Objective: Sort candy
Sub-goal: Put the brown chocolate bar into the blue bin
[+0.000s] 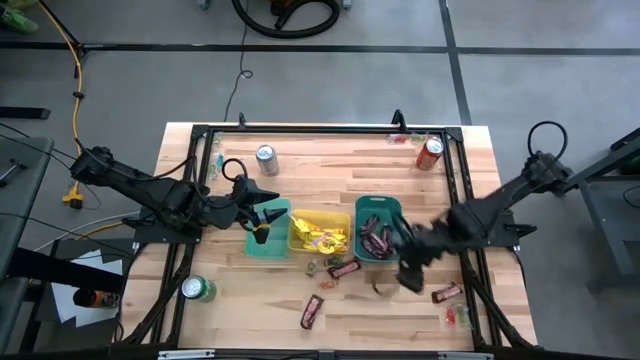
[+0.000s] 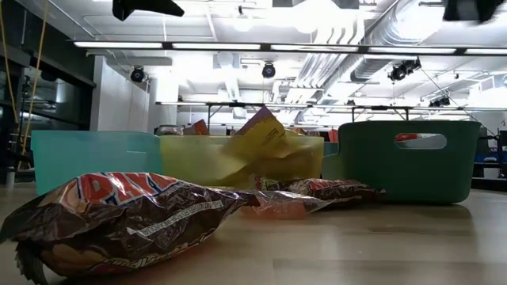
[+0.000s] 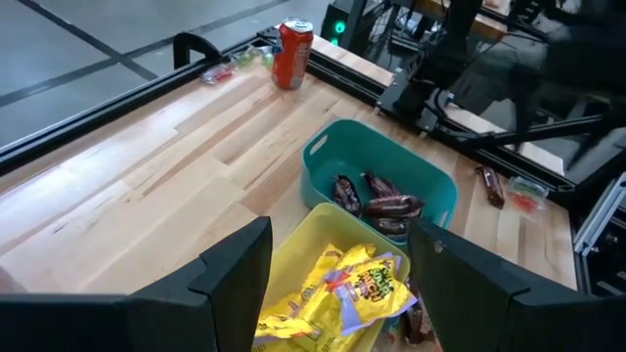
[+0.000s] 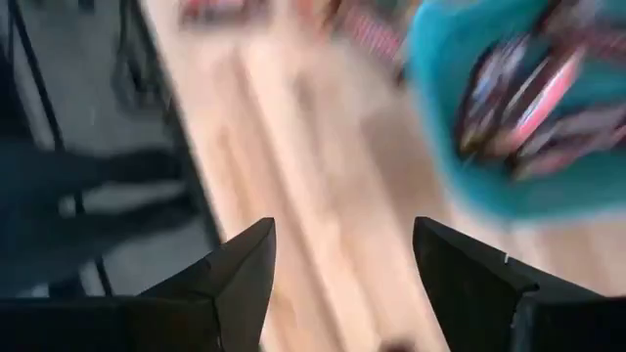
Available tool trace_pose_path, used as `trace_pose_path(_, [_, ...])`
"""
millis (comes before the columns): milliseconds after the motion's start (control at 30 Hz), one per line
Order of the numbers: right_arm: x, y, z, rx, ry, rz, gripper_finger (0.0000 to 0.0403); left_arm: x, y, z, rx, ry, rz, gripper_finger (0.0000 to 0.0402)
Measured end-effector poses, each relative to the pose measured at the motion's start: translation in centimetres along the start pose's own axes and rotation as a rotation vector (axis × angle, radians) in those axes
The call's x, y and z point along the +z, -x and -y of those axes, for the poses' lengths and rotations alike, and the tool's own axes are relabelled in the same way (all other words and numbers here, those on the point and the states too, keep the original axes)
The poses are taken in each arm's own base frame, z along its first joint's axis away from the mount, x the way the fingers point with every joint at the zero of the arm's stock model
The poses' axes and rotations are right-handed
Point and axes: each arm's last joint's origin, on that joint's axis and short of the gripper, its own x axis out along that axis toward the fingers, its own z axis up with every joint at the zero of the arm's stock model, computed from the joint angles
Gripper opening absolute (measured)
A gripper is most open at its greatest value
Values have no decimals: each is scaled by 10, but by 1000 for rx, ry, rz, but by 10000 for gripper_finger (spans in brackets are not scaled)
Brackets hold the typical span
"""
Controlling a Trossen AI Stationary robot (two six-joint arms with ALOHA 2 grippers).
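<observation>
The right wrist view is blurred: the dark bars (image 4: pixel 528 98) in the teal bin (image 4: pixel 460 166) smear. Tiny sweets (image 1: pixel 458 316) near the table's (image 1: pixel 330 160) right edge stay unidentifiable.

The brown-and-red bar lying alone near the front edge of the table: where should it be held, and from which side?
Grip the bar across its narrow middle, coming straight from above. It lies flat and slanted on the bare table, apart from other pieces, so turn the fingers across its long axis. The right tool, open beside the teal bin, could do it.
</observation>
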Motion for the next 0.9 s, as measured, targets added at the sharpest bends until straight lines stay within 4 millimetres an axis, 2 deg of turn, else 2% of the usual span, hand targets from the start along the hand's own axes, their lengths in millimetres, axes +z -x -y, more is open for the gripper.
trace_pose_path(100, [-34,-11,-7,-29,0,-90,236,0,0,0,1,5,1,225])
trace_pose_path(200, [-66,-28,-1,-109,-51,-173,236,0,0,0,1,5,1,225])
trace_pose_path(333, [-94,-53,12,-145,-103,-249,236,0,0,0,3,5,2,225])
trace_pose_path(567, [-115,-87,35,-104,-136,-340,236,0,0,0,3,5,2,225])
trace_pose_path(767, [-122,-100,56,-185,-132,-335,236,0,0,-1,22,13,17,225])
trace_pose_path(900, [-124,-108,57,-164,-84,-357,236,1,0,-1,28,16,22,225])
